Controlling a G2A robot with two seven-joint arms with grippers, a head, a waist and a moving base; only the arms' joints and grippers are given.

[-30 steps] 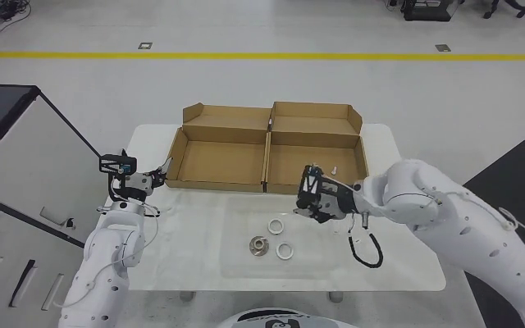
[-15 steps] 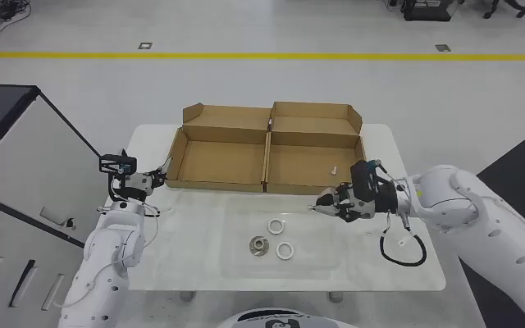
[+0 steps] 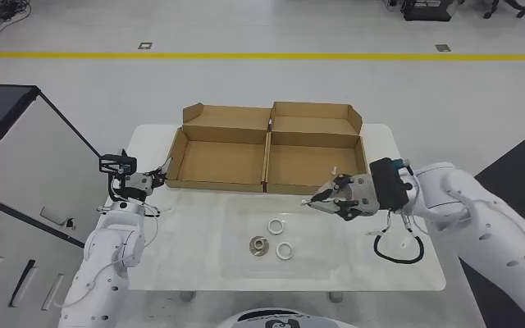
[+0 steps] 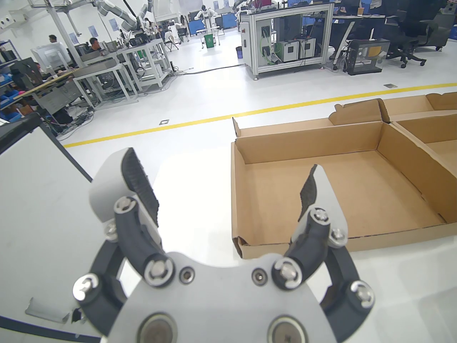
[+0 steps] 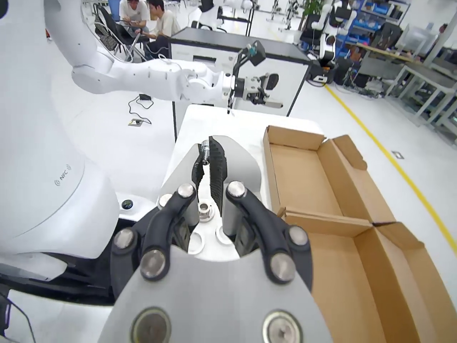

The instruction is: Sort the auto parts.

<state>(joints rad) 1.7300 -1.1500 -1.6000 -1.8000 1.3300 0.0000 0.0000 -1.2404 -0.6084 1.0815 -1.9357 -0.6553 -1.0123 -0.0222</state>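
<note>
The right pincer point(image 3: 312, 202) hangs over the tabletop point(image 3: 205, 246), just off the near wall of the right cardboard box point(image 3: 316, 164), on the robot's side of it. Its jaws are almost closed and they pinch a small silvery part point(image 5: 204, 150). Only a short ribbed tip of this part comes out above the pads; the rest is hidden between them, so I cannot say which kind of part it is. From the top view it is too small to make out.

The left cardboard box point(image 3: 221, 160) touches the right cardboard box side by side. The left pincer point(image 3: 162, 170) is well apart from the right cardboard box, at the outer near corner of the left one. Its jaws stand wide open with nothing between them.

Three more parts lie on the tabletop, nearer to the robot than the near wall of the right cardboard box: a white ring point(image 3: 276, 225), a metal flanged piece point(image 3: 260, 243) and a second white ring point(image 3: 285, 251). In the right wrist view both rings are partly covered by the pincer's own links.
</note>
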